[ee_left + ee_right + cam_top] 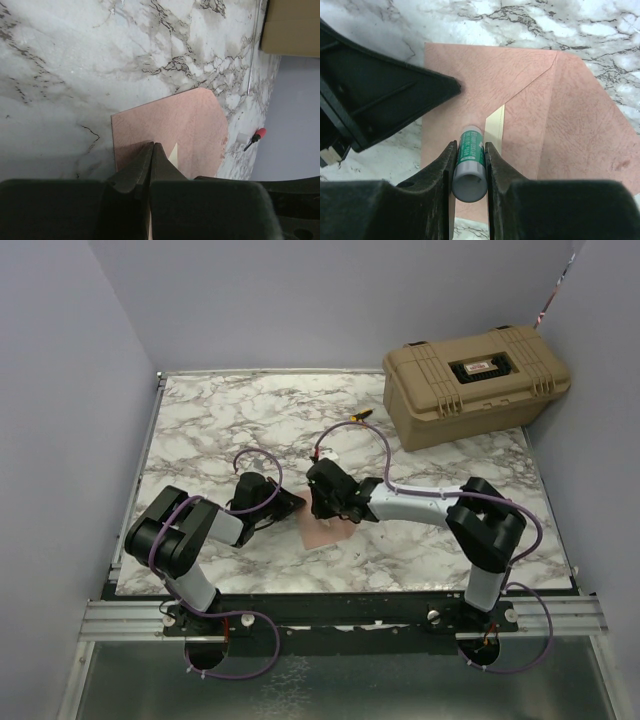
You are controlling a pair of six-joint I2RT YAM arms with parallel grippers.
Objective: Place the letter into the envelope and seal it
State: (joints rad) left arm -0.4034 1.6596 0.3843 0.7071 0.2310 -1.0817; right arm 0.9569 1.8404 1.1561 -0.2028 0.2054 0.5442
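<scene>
Green glue stick gripped by right tool; salmon-tan envelope, pointed flap open, lies flat on marble counter; left tool, closed empty, partly covers it; tan case far right.

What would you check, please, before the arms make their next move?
1. The glue stick is clamped in the right gripper: ok.
2. The left gripper is shut, tips over the envelope: ok.
3. The flap is open and lying flat: ok.
4. The letter is fully inside: cannot tell; only a pale strip shows.
5. The stick's cap is off: cannot tell.
</scene>
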